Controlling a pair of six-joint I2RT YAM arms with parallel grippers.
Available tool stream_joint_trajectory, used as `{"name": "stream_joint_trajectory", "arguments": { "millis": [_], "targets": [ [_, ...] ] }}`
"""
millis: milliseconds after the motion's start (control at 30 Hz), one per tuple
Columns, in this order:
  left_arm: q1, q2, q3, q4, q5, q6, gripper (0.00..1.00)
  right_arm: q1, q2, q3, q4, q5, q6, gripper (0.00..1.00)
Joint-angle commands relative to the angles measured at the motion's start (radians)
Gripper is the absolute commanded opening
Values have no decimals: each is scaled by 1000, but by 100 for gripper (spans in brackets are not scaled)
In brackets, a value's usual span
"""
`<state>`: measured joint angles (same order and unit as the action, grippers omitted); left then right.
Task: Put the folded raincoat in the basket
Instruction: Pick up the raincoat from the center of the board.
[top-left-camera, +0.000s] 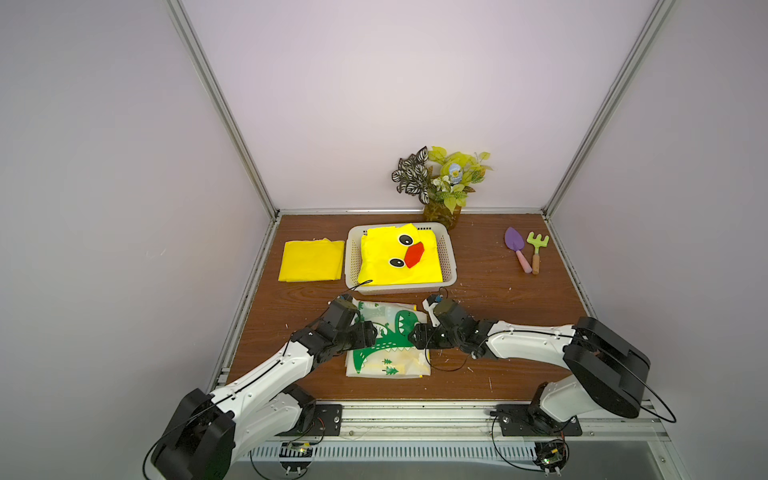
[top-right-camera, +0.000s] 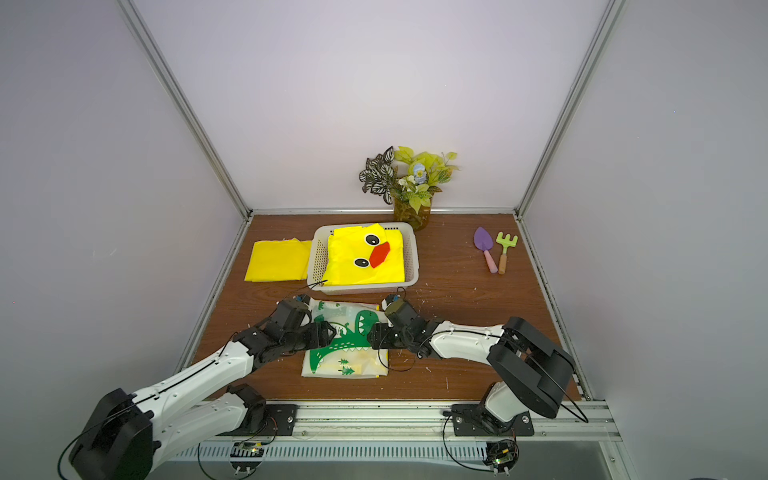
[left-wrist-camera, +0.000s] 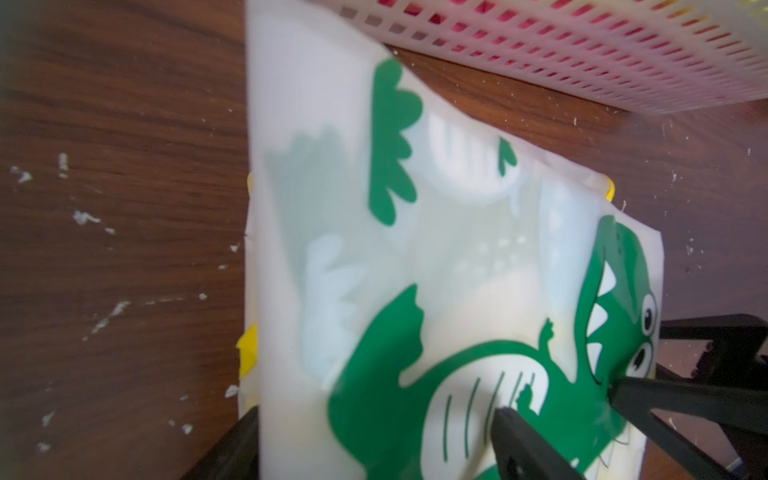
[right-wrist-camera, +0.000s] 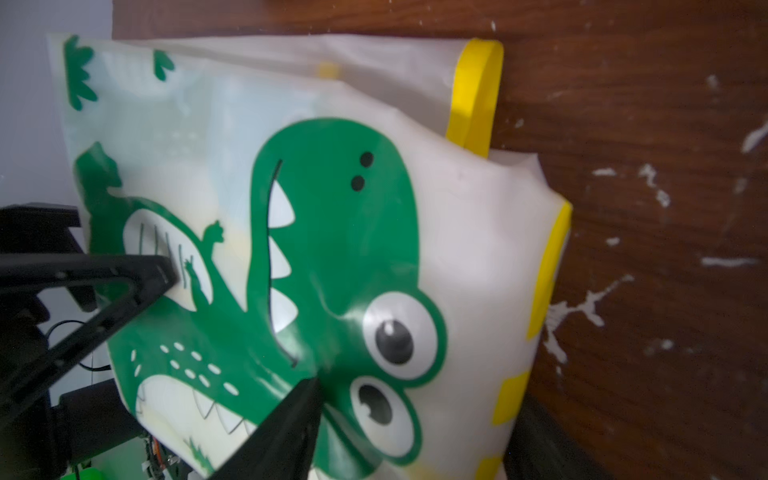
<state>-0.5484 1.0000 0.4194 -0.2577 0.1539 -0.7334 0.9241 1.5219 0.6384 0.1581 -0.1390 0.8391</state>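
top views: dinosaur raincoat (top-left-camera: 386, 340) folded on table (top-left-camera: 498, 332), just before basket (top-left-camera: 451, 266) holding duck raincoat (top-left-camera: 399, 257) | left wrist: left gripper (left-wrist-camera: 378, 436) straddles its edge, fingers (left-wrist-camera: 515, 440) apart, grip unclear | right wrist: right gripper (right-wrist-camera: 411, 432) likewise, finger (right-wrist-camera: 291, 419) pressing the print, grip unclear

Milky white folded raincoat (top-left-camera: 386, 343) printed with green dinosaur, yellow trim, at lower centre. White perforated basket (top-left-camera: 451, 266) holding yellow duck-face raincoat (top-left-camera: 399, 257), red beak. Plain yellow fold (top-left-camera: 311, 260) at left. Dark brown woodgrain worktop (top-left-camera: 498, 332).
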Motion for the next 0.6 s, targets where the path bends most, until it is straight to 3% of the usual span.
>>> {"name": "stream_joint_trajectory", "arguments": {
  "millis": [0,100,200,367,467,567],
  "targets": [
    [-7,-15,-30,22,39,-24,76,14,36,0,11,-23,25,68],
    [-7,-14,-35,26,49,-31,64,22,36,4,1,-10,26,61],
    [-9,-22,-26,16,51,-37,45,28,25,9,-19,6,24,51],
    [-10,-56,13,4,53,-64,15,32,-15,37,-81,38,4,24],
    [-10,-61,49,-12,51,-72,3,33,-39,60,-124,50,-11,9],
    [-12,-60,94,-44,48,-75,0,35,-61,83,-162,49,-27,1]
  ]
}}
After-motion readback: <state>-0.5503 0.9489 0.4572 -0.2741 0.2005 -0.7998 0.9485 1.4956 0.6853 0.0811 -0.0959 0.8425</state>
